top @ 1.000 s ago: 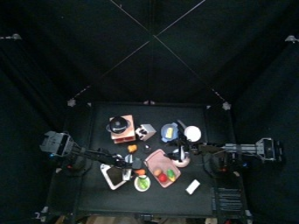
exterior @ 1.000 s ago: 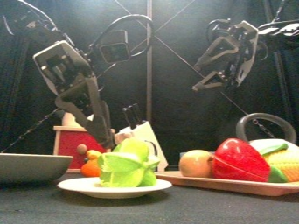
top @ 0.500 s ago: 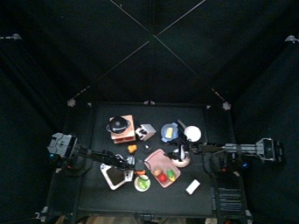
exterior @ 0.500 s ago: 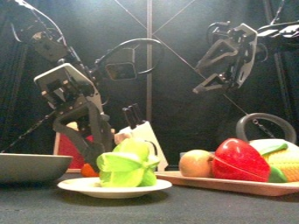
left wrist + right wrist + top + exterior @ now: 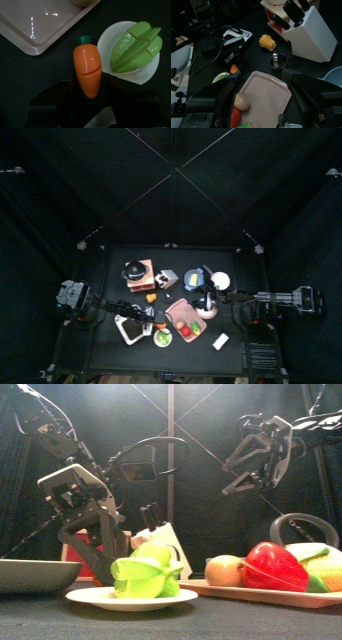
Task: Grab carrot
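Jaws of our left gripper (image 5: 87, 107) stand spread about the smooth, tapered carrot (image 5: 87, 70). Beside it we see a glossy white plate (image 5: 109, 40). Our right gripper (image 5: 261, 102) hangs released.

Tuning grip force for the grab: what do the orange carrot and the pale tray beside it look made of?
Orange carrot with green stub: looks like moulded plastic, smooth and faintly glossy, with a seam line across its body. Probably a hard toy. Pale beige rectangular tray: likely plastic too, glossy, with sharp light reflections and a rounded raised rim.
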